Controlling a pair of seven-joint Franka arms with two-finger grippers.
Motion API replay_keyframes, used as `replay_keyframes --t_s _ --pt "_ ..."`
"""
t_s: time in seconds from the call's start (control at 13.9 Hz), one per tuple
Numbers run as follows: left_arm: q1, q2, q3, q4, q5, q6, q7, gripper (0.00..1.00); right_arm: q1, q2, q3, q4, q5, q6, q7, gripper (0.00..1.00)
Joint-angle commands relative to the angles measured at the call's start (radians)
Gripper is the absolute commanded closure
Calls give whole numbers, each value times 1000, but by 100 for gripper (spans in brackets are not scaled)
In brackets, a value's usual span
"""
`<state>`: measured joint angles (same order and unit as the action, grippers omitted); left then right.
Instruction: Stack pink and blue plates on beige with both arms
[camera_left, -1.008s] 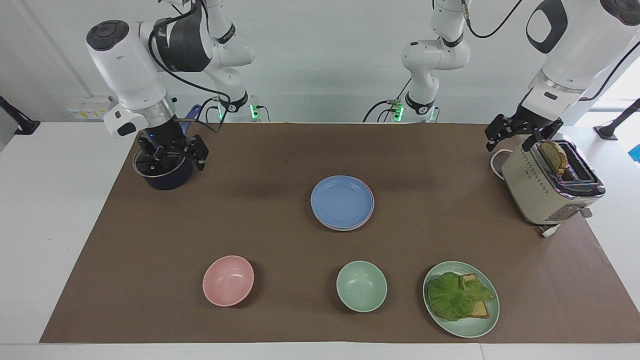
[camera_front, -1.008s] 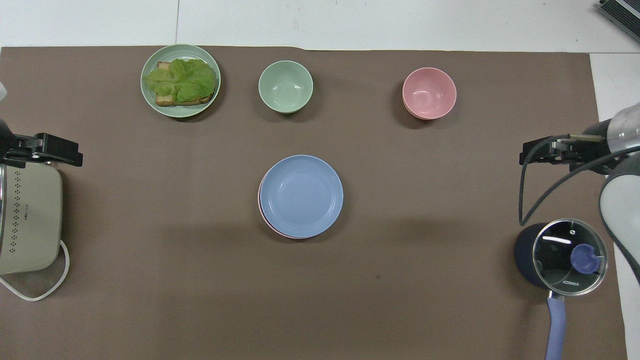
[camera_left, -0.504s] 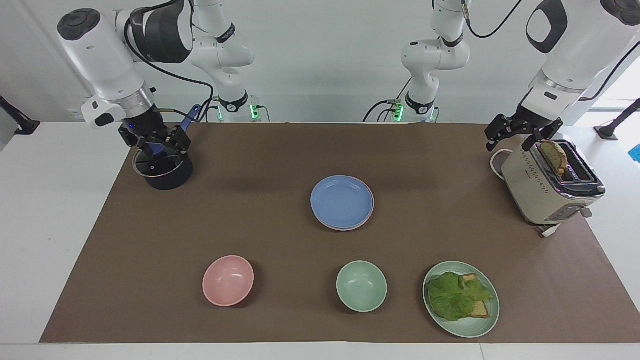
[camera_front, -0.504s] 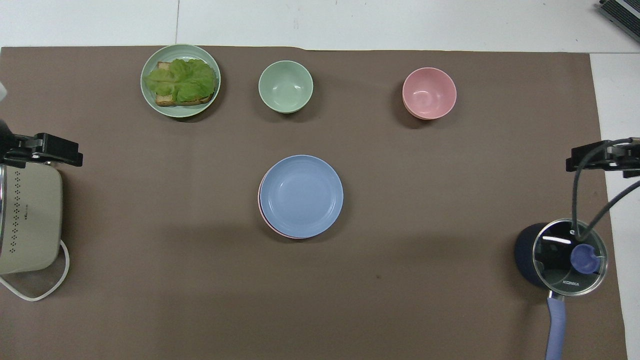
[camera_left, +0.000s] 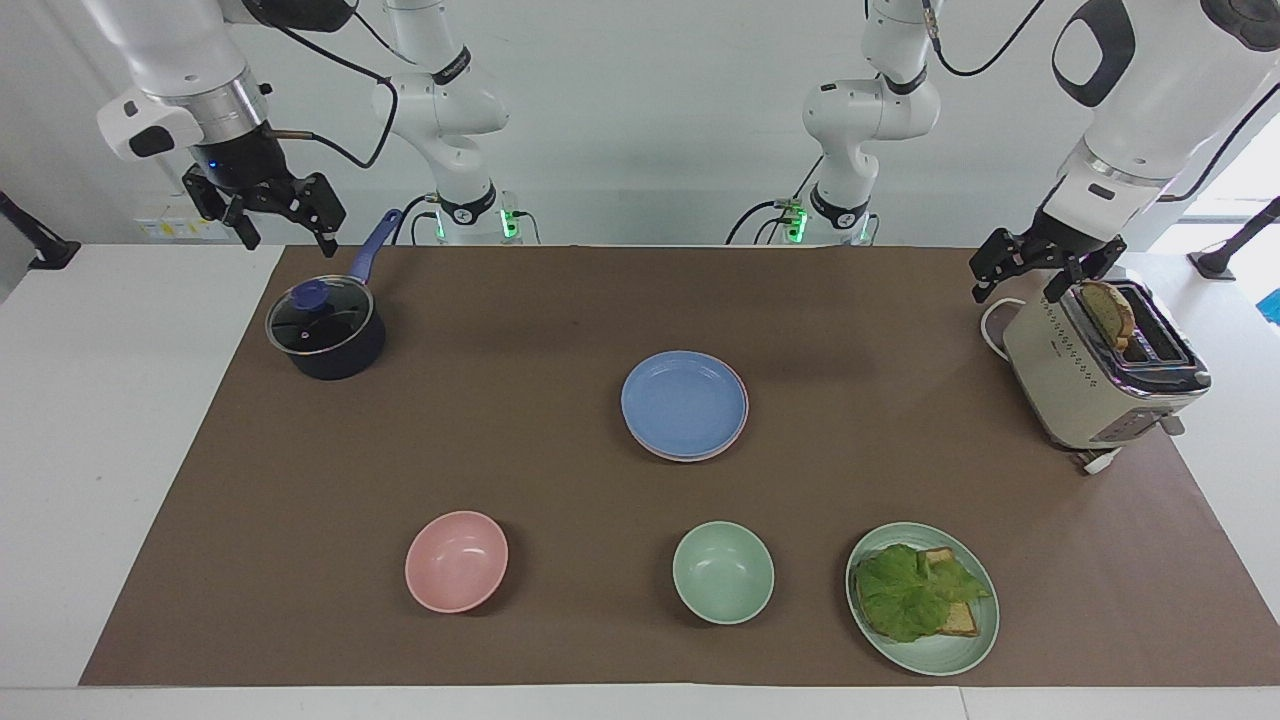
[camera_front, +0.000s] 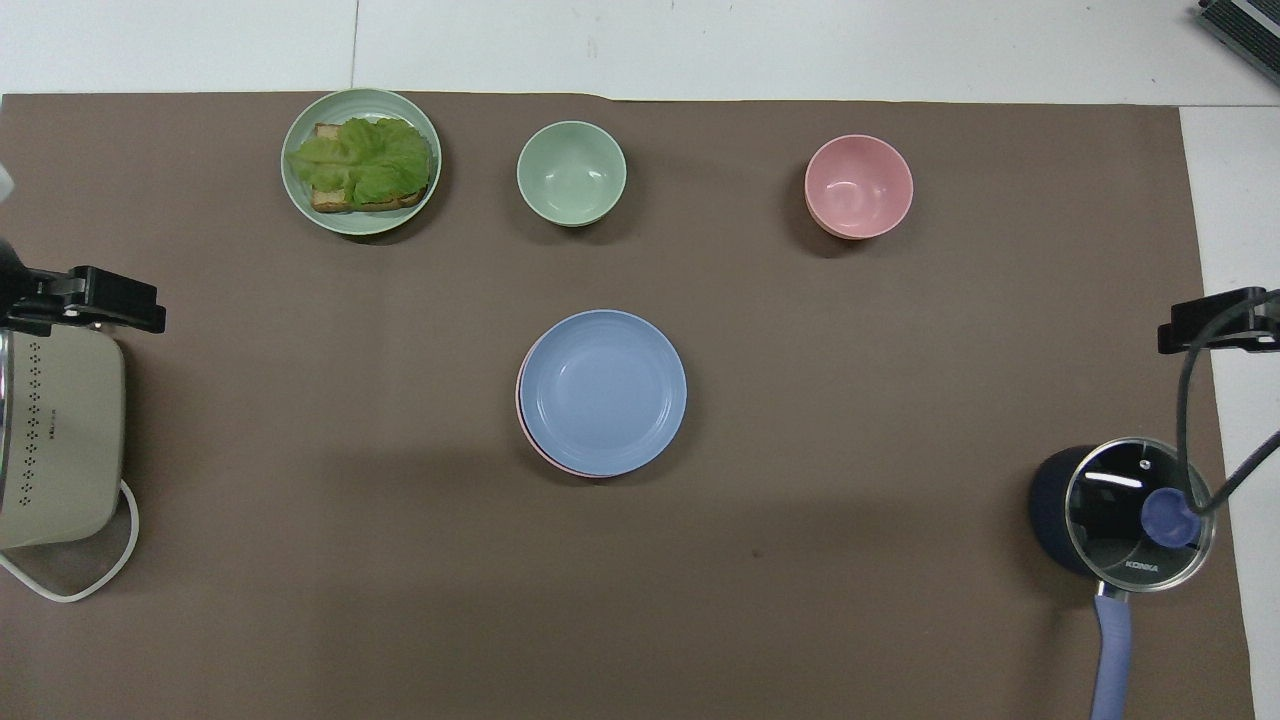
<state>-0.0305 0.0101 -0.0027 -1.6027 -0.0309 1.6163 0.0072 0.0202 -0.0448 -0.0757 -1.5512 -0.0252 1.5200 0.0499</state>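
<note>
We read the task as basically done: the blue plate (camera_left: 684, 403) sits on top of a stack mid-desk, with a pink plate (camera_front: 522, 420) edge peeking out under it on the side toward the left arm's end. The beige plate we cannot make out in either view, so presumably it is hidden at the bottom of the stack, but we can't confirm that. Nothing seems left except parking the arms. The right tool (camera_left: 268, 208) is up in the air above the desk edge near the lidded saucepan (camera_left: 325, 335), fingers spread, holding nothing. The left tool (camera_left: 1040, 265) hangs just over the toaster (camera_left: 1100, 375), which has a bread slice (camera_left: 1108, 313) sticking out of a slot; its fingers are also apart and empty. Farther from the robots than the stack sit a pink bowl (camera_left: 456, 560), a green bowl (camera_left: 722, 572) and a green plate (camera_left: 985, 640) with lettuce on toast. The facing view gives us both arms in part, the tool heights and the bread in the toaster; the overhead view shows only tool tips at the frame edges, but gives the pink rim crescent more clearly and the full saucepan handle.
</note>
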Motion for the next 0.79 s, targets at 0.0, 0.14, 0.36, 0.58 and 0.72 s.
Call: replay_keyframes --t_s 0.0,0.14,0.36,0.58,0.72 --pt "14 -9 -10 1 16 -13 -3 0 -2 -16 4 -18 10 -9 -13 0" --pt "14 -9 -10 1 16 -13 -3 0 -2 -41 4 -67 8 24 -19 0" --pt "14 -9 -10 1 16 -13 -4 0 24 -59 4 -95 -2 40 -36 0" --pt "14 -9 -10 1 16 -13 -3 0 24 -56 4 -90 -6 32 -38 0" --pt "14 -9 -10 1 16 -13 -3 0 24 -50 4 -79 7 20 -35 0"
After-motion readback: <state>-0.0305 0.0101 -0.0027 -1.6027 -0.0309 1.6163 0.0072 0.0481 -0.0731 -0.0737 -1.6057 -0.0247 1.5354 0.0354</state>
